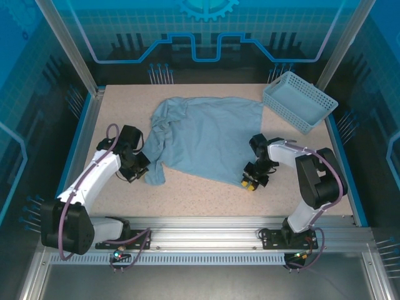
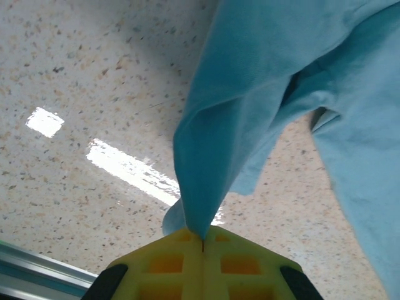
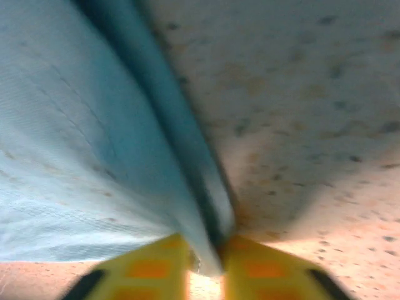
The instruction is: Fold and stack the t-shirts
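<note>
Step in hand: we judge this the opening of the fold, both claws pinching edges of one t-shirt (image 1: 209, 134) that lies spread, not yet folded.
Left claw (image 2: 202, 240): clenched on the t-shirt; a pinched fold of cloth rises straight from between its yellow fingers (image 2: 165, 265).
Right claw (image 3: 205, 253): clamped on the hem, cloth bunched to its left, bare counter (image 3: 312, 94) to its right.
T-shirt: pale blue-grey, rumpled, lying between the two claws on the counter; we see no print from here.
Next move: we would lift both edges together and carry them across, keeping the cloth taut.
Basket (image 1: 300, 100): beyond the right claw, touching the shirt's far corner.
</note>
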`<state>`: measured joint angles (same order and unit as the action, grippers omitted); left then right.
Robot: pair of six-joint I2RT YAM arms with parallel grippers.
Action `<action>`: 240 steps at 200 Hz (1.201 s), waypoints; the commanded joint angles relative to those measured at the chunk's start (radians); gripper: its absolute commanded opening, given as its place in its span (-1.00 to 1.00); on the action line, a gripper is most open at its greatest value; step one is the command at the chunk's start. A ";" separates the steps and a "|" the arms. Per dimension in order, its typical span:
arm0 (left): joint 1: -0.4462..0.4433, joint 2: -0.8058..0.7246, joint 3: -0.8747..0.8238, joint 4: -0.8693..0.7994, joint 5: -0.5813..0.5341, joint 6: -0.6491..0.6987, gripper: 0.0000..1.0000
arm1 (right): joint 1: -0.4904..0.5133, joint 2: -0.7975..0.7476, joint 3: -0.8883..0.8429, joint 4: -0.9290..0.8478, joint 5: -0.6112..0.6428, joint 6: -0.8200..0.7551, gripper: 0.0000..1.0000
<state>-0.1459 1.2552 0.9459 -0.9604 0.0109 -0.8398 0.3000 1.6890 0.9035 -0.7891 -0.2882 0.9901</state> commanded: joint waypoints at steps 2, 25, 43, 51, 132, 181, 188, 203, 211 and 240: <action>0.005 -0.026 0.071 0.029 -0.009 0.002 -1.00 | 0.005 0.022 0.112 0.091 0.064 -0.029 -1.00; 0.015 -0.031 0.178 0.093 -0.021 0.001 -1.00 | 0.002 -0.061 0.300 0.048 0.171 -0.126 -1.00; 0.033 -0.031 0.278 0.168 -0.020 -0.019 -1.00 | -0.008 -0.114 0.445 0.026 0.230 -0.205 -1.00; 0.044 -0.031 0.327 0.206 -0.020 -0.026 -1.00 | -0.014 -0.130 0.512 0.019 0.246 -0.235 -1.00; 0.096 -0.218 0.584 0.580 -0.178 -0.023 -1.00 | -0.061 -0.365 0.896 0.115 0.206 -0.404 -1.00; 0.095 -0.305 0.724 0.667 -0.209 -0.015 -1.00 | -0.069 -0.576 0.885 0.165 0.187 -0.414 -1.00; 0.095 -0.280 0.770 0.667 -0.205 -0.023 -1.00 | -0.074 -0.580 0.902 0.160 0.186 -0.407 -1.00; 0.096 -0.199 0.870 0.664 -0.174 -0.031 -1.00 | -0.086 -0.554 0.944 0.149 0.161 -0.391 -1.00; 0.095 -0.144 0.926 0.647 -0.155 -0.034 -1.00 | -0.088 -0.528 0.966 0.139 0.157 -0.383 -1.00; 0.115 0.053 1.054 0.634 -0.082 -0.048 -1.00 | -0.113 -0.400 0.995 0.188 0.097 -0.333 -1.00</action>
<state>-0.0551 1.1385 1.9472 -0.3241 -0.1410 -0.8669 0.2173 1.1580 1.8969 -0.6472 -0.1322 0.6140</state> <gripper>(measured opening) 0.052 0.054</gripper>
